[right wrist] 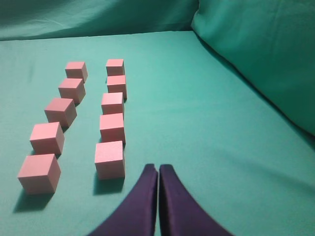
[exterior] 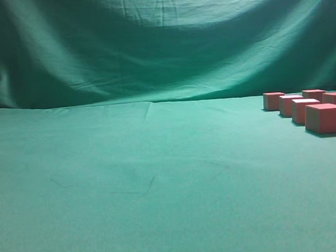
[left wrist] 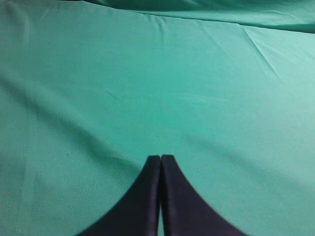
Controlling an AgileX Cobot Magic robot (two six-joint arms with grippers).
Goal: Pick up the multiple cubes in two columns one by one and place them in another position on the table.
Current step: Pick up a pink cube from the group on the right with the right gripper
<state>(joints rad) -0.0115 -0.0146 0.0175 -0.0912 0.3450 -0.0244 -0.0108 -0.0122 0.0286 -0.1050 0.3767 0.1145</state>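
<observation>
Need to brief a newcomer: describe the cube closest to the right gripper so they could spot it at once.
On the green table, ten pink cubes stand in two columns of five. Take the column on the right in the right wrist view. The cube is its nearest one, just left of the shut right gripper, which touches none.

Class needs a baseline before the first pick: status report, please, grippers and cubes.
Left gripper shut, empty, over bare table. Right gripper shut, empty, just short of the cubes. Ten cubes, two columns of five, untouched. Nothing in the way.
</observation>
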